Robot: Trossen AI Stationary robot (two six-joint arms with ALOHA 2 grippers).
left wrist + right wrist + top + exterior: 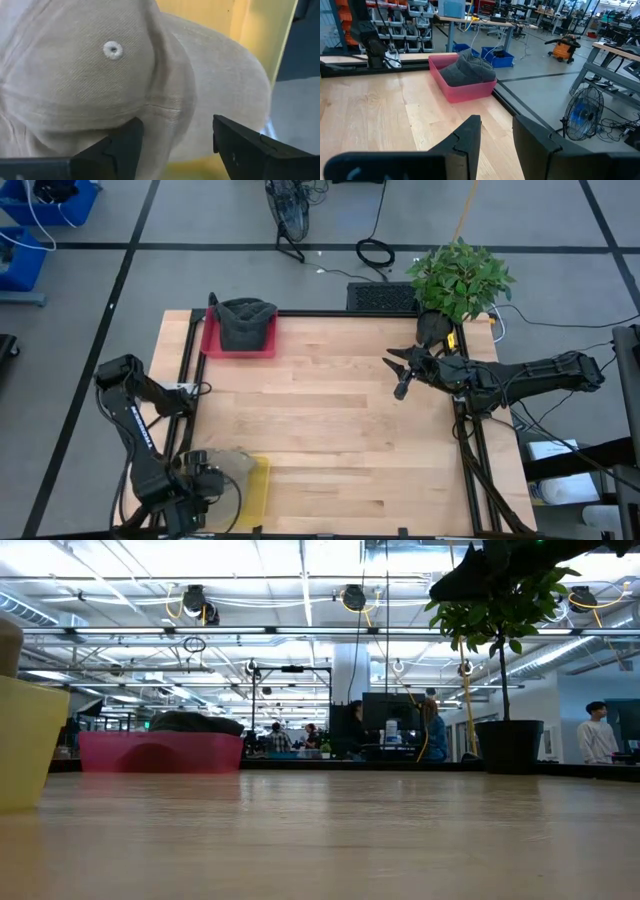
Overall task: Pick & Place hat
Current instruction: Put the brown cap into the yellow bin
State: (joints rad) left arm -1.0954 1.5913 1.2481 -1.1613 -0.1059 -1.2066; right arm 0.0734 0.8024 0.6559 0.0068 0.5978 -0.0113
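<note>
Looking straight down, the high view shows the left tool [200, 480] at the lower left of the frame, over a beige hat [222, 463] lying in a yellow tray [258, 490]. A dark hat [245, 323] sits in a pink tray [212, 342] at upper centre-left. The right tool [400, 372] hovers right of centre above bare counter [330, 440], jaws apart, holding nothing.

Low view: the pink tray and dark hat appear left of centre, a potted plant [505, 650] at right, people in the room behind.

Left wrist view: the fingers [125, 145] stand apart, straddling the beige crown, not clamped.

Right wrist view: the fingers [470, 140] are parted and empty.

Assessment: the dark hat looks already placed; the beige hat is not yet gripped, so lift and transfer remain.
</note>
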